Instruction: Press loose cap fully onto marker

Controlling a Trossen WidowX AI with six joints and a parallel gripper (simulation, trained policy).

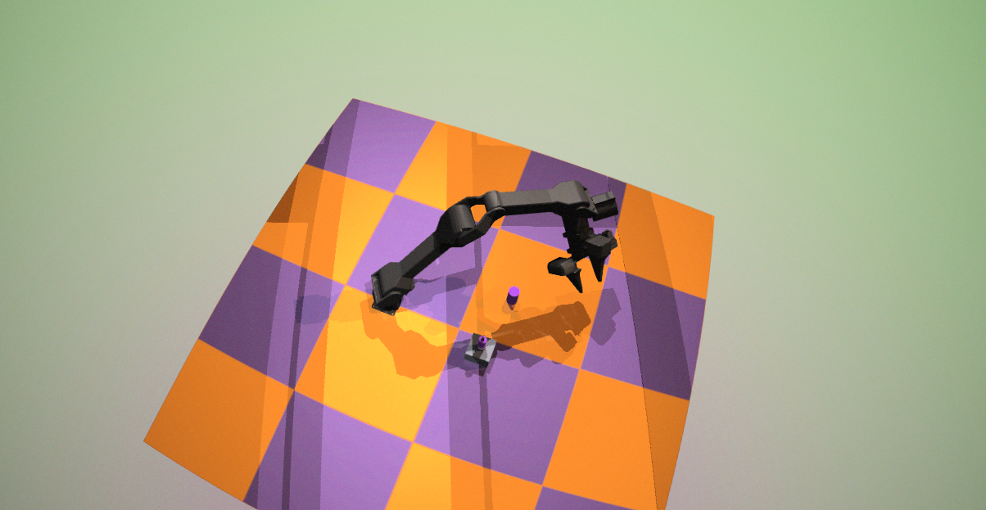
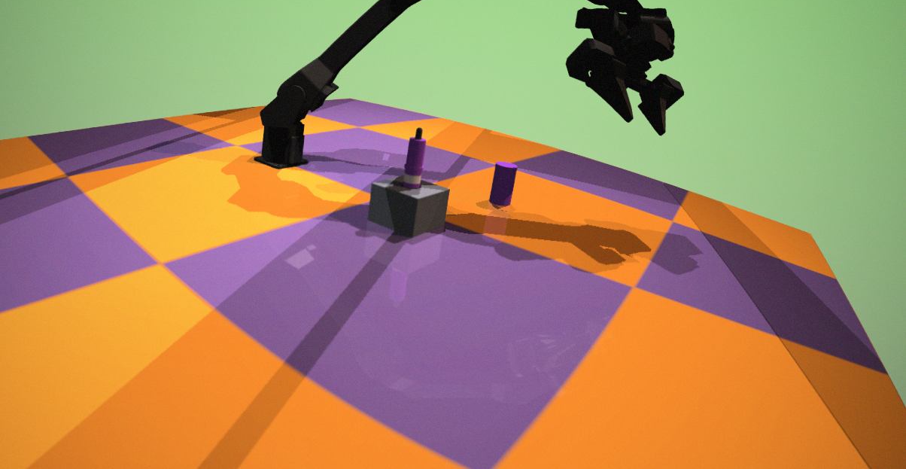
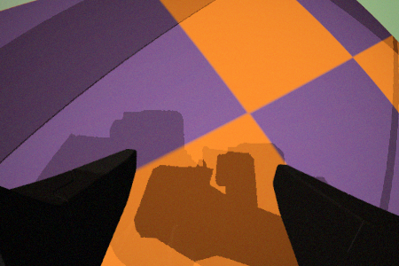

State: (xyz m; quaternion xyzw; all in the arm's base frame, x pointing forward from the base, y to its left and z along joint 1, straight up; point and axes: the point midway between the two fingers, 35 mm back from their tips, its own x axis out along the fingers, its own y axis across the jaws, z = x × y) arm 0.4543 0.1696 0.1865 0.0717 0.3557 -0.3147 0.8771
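The purple marker (image 1: 481, 343) (image 2: 414, 156) stands upright with its black tip up, in the grey holder block (image 1: 476, 358) (image 2: 408, 209). The purple cap (image 1: 513, 295) (image 2: 503, 184) stands upright by itself on an orange square, to the right of the block in the exterior view. My gripper (image 1: 591, 286) (image 2: 645, 127) (image 3: 207, 168) is open and empty. It hangs high above the table, to the right of the cap in the top and exterior views. The marker and the cap are not in the wrist view.
The table (image 1: 496, 403) (image 2: 405, 332) (image 3: 266, 46) has orange and purple squares. The arm's base (image 1: 384, 308) (image 2: 282, 143) stands left of the block in the top and exterior views, and the arm arches over the table. Arm shadows cross the squares near the block and the cap.
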